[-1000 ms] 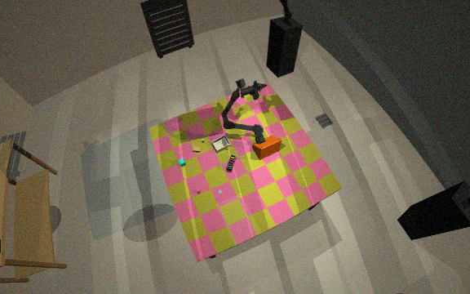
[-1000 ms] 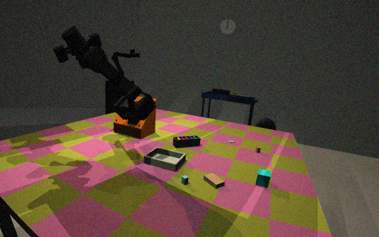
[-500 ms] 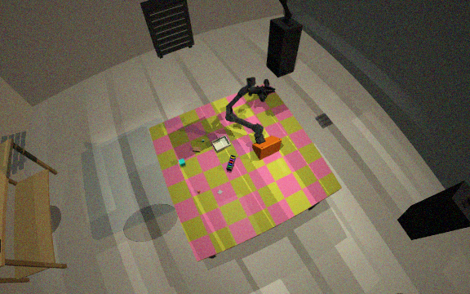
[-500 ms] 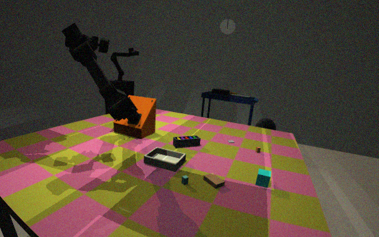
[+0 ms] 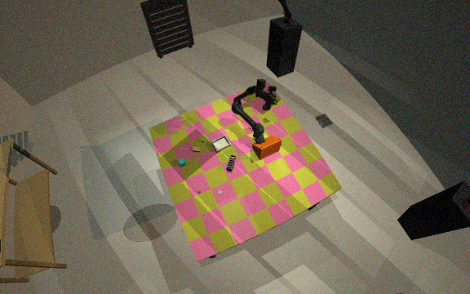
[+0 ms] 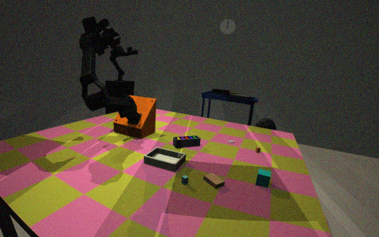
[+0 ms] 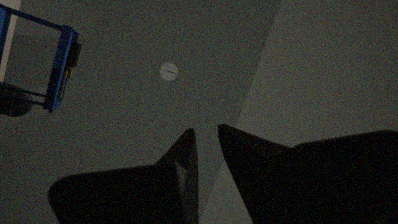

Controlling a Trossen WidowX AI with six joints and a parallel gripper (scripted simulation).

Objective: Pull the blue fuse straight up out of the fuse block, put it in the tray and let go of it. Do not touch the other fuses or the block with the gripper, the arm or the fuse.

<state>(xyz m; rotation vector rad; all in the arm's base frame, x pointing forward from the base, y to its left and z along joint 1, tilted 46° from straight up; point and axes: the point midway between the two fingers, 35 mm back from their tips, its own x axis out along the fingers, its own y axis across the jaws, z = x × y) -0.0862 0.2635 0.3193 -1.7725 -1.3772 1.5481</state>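
From above, the arm (image 5: 246,112) folds back over the far edge of the checkered table (image 5: 284,192), well apart from the fuse block (image 5: 231,162) and the tray (image 5: 221,143).

Outside view: the gripper (image 6: 131,51) hangs high — the blue fuse (image 6: 193,137) sits in the block just behind the tray.

At the wrist, the fingers stand slightly parted, holding nothing.

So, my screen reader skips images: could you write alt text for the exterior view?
A dark robot arm rears high above its orange base, its empty, slightly open gripper far from the fuse block. The block of coloured fuses sits untouched on the pink and yellow checked table, just behind the dark tray.
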